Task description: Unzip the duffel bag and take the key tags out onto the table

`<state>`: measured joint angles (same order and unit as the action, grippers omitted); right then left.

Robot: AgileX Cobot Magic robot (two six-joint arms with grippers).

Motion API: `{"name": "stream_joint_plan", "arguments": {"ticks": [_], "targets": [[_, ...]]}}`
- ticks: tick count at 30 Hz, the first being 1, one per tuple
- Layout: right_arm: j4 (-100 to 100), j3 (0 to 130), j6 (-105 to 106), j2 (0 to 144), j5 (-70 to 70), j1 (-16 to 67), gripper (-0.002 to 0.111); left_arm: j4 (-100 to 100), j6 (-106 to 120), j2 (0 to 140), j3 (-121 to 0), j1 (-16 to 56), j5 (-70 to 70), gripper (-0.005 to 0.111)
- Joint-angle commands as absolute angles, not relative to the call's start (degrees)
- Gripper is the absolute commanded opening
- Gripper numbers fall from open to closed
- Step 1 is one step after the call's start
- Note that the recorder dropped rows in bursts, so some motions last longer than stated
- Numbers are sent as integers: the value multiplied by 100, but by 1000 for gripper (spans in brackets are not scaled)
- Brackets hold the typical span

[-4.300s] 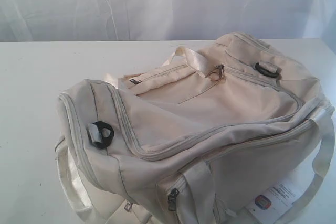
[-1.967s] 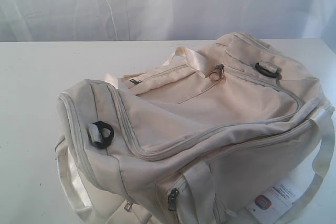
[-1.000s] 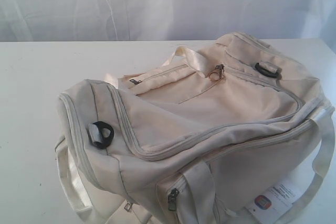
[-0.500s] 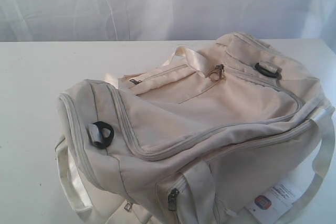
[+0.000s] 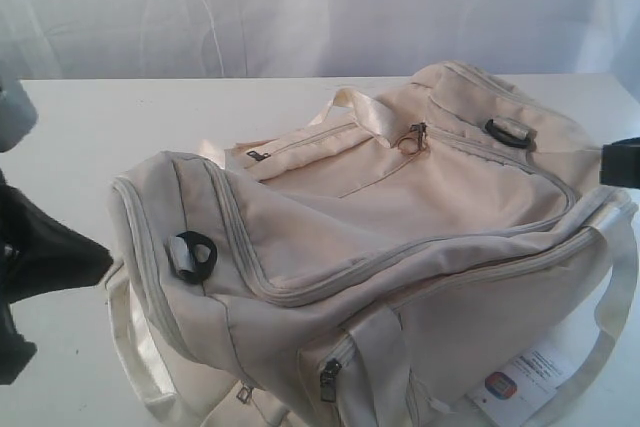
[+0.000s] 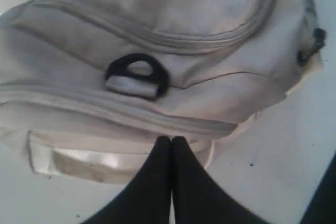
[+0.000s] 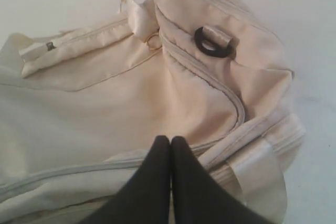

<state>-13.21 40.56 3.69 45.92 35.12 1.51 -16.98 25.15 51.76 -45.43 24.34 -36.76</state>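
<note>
The cream-white duffel bag (image 5: 380,217) lies zipped shut on the white table (image 5: 60,147). Its main zipper's metal pull (image 5: 413,137) rests near the far handle. The key tags are hidden. My left gripper (image 5: 105,260) comes in from the left edge, shut and empty, pointing at the bag's near end beside a black strap ring (image 5: 192,255). In the left wrist view the left gripper (image 6: 171,139) sits just short of the bag (image 6: 157,24), below that ring (image 6: 137,74). My right gripper (image 5: 604,162) shows at the right edge. In the right wrist view the right gripper (image 7: 171,139) is shut over the bag (image 7: 131,93).
A white paper label (image 5: 520,379) with a red-blue logo hangs at the bag's front right corner. Webbing straps (image 5: 130,347) loop onto the table at the left and right ends. A second black ring (image 7: 212,40) sits on the bag's far end. A white curtain backs the table.
Both arms have come into the exterior view, the left from the left edge and the right from the right edge. The bag has not moved.
</note>
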Motion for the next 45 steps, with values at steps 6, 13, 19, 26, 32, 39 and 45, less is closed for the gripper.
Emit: {"name": "stream_joint_plan", "arguments": {"ticks": [6, 13, 19, 26, 32, 39, 45], "targets": [[-1341, 5467, 1288, 6592, 3621, 666, 0, -2788, 3358, 5604, -4806, 2596, -3746, 0], [-998, 5938, 1449, 7376, 3622, 734, 0, -3115, 3491, 5604, -4795, 2596, -3686, 0], [-1039, 5994, 1243, 6814, 4315, 734, 0, -4870, 4986, 5800, -4807, 2596, -3834, 0], [-1340, 5983, 1186, 5732, 5218, 734, 0, -5165, 5357, 6827, -5731, 3535, -3714, 23], [-1225, 5376, 1305, 5355, 5177, 734, 0, -2149, 2908, 7518, -6916, 4079, -4576, 69], [-1202, 4587, 1305, 4905, 3951, 734, 0, -1346, 2515, 8287, -6974, 4723, -4177, 71], [-1181, 4519, 1305, 4862, 3829, 734, 0, -1279, 2500, 8807, -6974, 4743, -4171, 59]]}}
